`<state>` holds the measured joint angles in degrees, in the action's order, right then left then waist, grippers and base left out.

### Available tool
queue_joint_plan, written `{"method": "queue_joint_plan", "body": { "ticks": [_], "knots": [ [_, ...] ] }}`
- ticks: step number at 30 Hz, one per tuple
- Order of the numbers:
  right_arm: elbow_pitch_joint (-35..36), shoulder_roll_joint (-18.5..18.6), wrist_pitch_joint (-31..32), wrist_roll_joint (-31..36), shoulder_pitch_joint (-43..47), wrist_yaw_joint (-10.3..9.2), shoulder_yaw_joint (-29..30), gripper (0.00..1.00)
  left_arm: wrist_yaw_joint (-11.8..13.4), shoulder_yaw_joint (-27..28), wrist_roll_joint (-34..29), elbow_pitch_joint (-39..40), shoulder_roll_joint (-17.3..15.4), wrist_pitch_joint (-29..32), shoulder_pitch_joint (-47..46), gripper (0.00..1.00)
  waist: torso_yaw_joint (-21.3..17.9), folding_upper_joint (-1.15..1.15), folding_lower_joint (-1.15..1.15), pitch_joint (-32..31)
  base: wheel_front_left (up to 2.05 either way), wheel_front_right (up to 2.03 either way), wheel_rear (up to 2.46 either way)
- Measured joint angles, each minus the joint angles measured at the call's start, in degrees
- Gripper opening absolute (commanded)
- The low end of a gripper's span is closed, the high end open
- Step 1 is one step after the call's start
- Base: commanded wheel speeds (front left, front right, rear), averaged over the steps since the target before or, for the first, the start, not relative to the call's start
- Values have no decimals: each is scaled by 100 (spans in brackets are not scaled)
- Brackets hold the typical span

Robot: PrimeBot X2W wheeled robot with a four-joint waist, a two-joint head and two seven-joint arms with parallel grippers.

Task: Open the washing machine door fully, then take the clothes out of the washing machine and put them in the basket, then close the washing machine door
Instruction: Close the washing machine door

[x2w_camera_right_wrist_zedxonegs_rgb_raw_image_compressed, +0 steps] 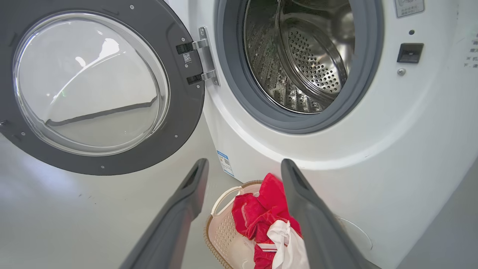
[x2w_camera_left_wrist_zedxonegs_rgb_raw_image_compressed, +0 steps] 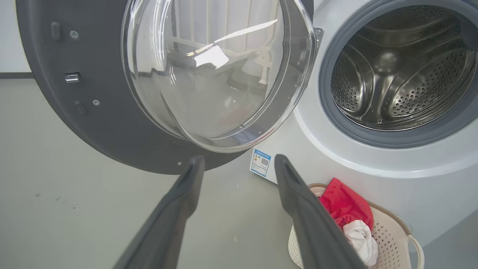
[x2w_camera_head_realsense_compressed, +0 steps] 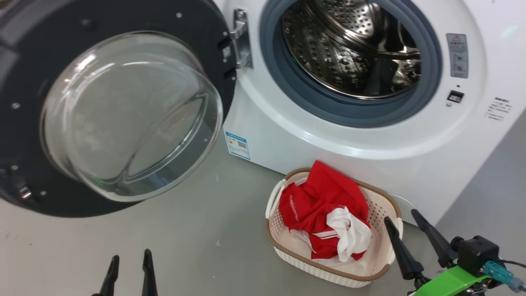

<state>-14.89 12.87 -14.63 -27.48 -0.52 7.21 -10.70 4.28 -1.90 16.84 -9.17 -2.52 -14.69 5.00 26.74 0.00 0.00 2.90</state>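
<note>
**The clothes (x2w_camera_head_realsense_compressed: 324, 213) were found piled in the basket (x2w_camera_head_realsense_compressed: 312, 267), just left of the right gripper (x2w_camera_head_realsense_compressed: 400, 216).**
The right gripper's fingers were spread wide and empty, with one tip seen at the basket's right rim. The basket was set on the floor (x2w_camera_head_realsense_compressed: 164, 246) against the front of the washing machine (x2w_camera_head_realsense_compressed: 328, 144), ahead of that gripper and below the bare drum (x2w_camera_head_realsense_compressed: 341, 53). The left gripper (x2w_camera_head_realsense_compressed: 131, 255) was likewise released, nothing held, with the basket well off to its right. The washing machine door (x2w_camera_head_realsense_compressed: 24, 61) was swung open above and ahead of it.

Grey floor (x2w_camera_head_realsense_compressed: 185, 255), the white washing machine (x2w_camera_head_realsense_compressed: 328, 152) and cream basket (x2w_camera_head_realsense_compressed: 382, 216) close together on it
</note>
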Motion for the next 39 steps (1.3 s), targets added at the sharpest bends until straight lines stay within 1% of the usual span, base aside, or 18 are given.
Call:
{"method": "queue_joint_plan", "body": {
  "ticks": [4,7,15,20,21,22,23,24,27,29,33,36,38,39],
  "knots": [
    [-16,-2,0,0,-1,0,-141,100,82,0,107,40,-2,0,107,100,192,0,0,-42,0,0,0],
    [-35,19,-1,-18,-8,0,-185,100,133,0,153,96,-3,0,130,100,256,0,0,-42,0,0,0],
    [-86,82,0,-25,-128,0,-303,100,178,12,204,168,-3,0,194,100,271,0,0,-14,0,0,0],
    [-87,94,0,-27,-128,0,-299,100,174,37,443,298,-2,0,202,100,264,0,0,-13,0,0,0],
    [-87,93,0,-26,-128,0,-293,100,165,64,514,328,-2,0,201,98,261,0,0,-12,0,0,0],
    [-86,92,0,-26,-127,0,-286,100,131,104,559,359,-1,0,200,47,258,0,0,-12,0,0,0],
    [-85,88,0,-26,-126,0,-279,100,113,164,590,409,-1,1,196,20,256,0,0,-12,0,0,0],
    [-83,84,0,-26,-124,0,-270,100,74,230,636,489,-1,1,178,0,252,0,0,-14,0,0,0],
    [-75,34,0,-25,-112,0,-199,100,-83,489,604,789,2,0,5,0,236,0,0,-28,0,0,0],
    [-62,-3,0,-25,-109,0,-152,100,-208,787,495,1040,19,0,-222,0,209,0,0,-34,0,0,0],
    [-38,-23,0,-25,-94,0,-122,100,-630,1529,286,1495,4,-1,-922,0,102,0,0,2,0,0,0],
    [-34,-29,0,-25,-83,0,-120,100,-849,2107,332,1624,-137,-2,-1616,0,9,0,0,40,0,0,0],
    [-27,-40,0,-24,-84,0,-116,100,-951,2512,560,1571,-333,-3,-2119,0,-61,0,0,68,0,0,0],
    [-22,-42,0,-23,-85,0,-118,100,-1000,2697,662,1488,-483,-4,-2376,0,-97,0,0,84,0,0,0]
  ]
}}
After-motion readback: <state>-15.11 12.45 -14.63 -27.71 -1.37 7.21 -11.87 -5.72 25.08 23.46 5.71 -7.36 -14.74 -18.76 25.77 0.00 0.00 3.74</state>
